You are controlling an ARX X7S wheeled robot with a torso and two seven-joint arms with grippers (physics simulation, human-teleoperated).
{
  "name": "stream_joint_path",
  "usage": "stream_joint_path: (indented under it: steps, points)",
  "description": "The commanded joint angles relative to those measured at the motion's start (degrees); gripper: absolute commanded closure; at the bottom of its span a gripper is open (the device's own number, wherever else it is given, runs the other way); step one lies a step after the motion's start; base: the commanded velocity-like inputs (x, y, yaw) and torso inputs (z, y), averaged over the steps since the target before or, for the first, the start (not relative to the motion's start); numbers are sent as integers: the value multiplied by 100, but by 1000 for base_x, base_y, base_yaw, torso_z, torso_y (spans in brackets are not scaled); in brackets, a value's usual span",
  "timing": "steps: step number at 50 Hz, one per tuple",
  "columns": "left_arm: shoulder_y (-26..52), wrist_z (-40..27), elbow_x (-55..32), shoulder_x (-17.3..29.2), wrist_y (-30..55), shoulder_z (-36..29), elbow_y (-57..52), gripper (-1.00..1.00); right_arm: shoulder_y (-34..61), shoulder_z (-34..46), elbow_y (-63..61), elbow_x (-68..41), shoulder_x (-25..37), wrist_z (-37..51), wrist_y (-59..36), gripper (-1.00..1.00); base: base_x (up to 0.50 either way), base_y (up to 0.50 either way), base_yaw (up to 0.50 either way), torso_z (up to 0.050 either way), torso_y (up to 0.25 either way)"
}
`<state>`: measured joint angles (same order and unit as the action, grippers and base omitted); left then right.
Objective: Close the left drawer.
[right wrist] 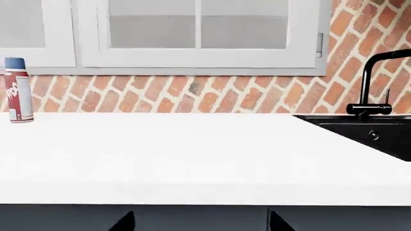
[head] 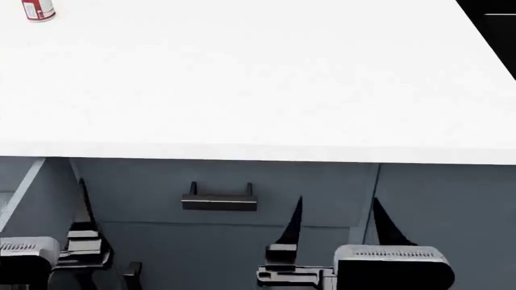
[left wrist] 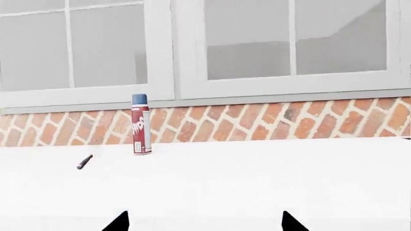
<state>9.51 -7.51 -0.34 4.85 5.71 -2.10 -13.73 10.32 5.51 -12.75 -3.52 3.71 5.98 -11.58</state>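
Left drawer juts open under the counter, left of the bar handle; the left gripper sits nearer. Both grippers look released, the right gripper farther off.

This is a home kitchen, rendered in simulation. A long white counter runs along a red brick wall under white-framed windows. A black sink with a black tap is set into one end. Below the top are slate-grey cabinet fronts, one with a black bar handle. A red spray can stands near the wall.
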Motion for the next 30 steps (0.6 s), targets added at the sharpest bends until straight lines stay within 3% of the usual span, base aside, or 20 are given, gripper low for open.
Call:
stream_joint_path:
  steps: [1,9,16,22,30]
  points:
    - [2246,-173,147,237,1916,76,-2219,-100,1987,-64,-1363,-135,37,242,-963,-100,0,0,0,0,0]
    - [3506,-135,121,231,3035,-78,-2846,-100,3034,-129,-2144,-436,-22,416,-1742,-100,0,0,0,0,0]
    - [3506,-295,169,173,3432,-146,-3570,-100,2959,-131,-2891,-645,31,531,-2081,-100,0,0,0,0,0]
    - [3413,-336,51,149,3318,-92,-3504,-100,2969,-123,-2920,-749,62,591,-2099,-100,0,0,0,0,0]
    - [3870,-339,-8,234,3906,-48,-3839,-100,3301,-152,-2932,-873,102,680,-2243,-100,0,0,0,0,0]
